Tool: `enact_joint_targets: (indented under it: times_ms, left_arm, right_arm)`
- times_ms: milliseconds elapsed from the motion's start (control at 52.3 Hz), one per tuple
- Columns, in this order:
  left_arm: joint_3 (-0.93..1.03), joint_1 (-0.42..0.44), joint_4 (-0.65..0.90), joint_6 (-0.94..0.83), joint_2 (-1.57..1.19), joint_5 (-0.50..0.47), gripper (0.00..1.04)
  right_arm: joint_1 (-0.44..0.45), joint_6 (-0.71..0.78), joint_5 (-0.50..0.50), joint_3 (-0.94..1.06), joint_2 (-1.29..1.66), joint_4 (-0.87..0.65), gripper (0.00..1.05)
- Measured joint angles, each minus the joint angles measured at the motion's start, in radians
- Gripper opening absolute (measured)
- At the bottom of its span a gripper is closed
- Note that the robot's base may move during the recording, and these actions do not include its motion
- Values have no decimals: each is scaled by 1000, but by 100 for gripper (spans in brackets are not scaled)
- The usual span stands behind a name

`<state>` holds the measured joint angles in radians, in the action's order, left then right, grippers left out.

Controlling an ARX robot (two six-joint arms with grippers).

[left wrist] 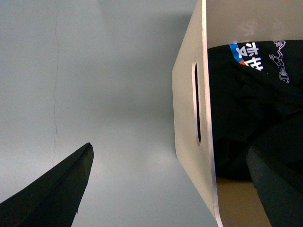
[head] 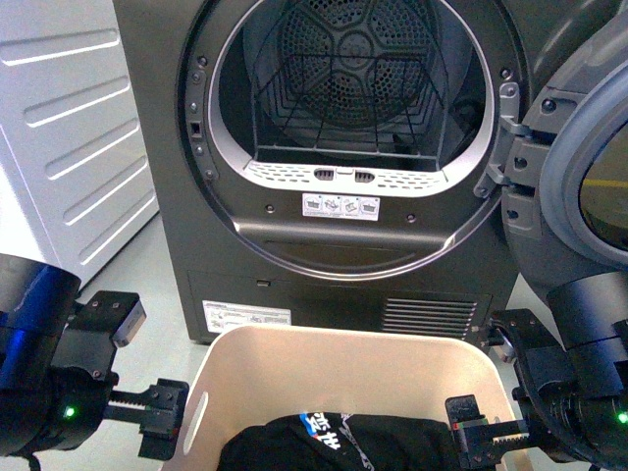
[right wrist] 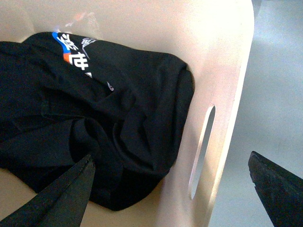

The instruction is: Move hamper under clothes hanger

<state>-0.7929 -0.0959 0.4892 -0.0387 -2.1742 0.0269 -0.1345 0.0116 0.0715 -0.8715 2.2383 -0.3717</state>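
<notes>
Beige hamper (head: 343, 358) sits on the floor (left wrist: 94, 71) just before the open dryer (head: 245, 265), left gripper (left wrist: 169, 149) and right gripper (right wrist: 170, 156) both released, jaws astride its side walls, so uneven squeezing near the handle slots (left wrist: 198, 101) could tip it.

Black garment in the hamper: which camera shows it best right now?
Right wrist view: most of the black garment shows, lying in the hamper. Front view catches only its upper edge; left wrist view shows part, past the hamper wall.
</notes>
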Motion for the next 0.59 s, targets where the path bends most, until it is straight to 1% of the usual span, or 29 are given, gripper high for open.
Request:
enact_joint_targets:
  times_ms: [153, 593]
  left_arm:
    - [-45, 7, 10, -3, -58, 4, 98]
    - [-164, -12, -3, -6, -113, 13, 98]
  right_arm:
    - [6, 8, -26, -31, 40, 24, 97]
    - [36, 0, -33, -69, 85, 31, 97]
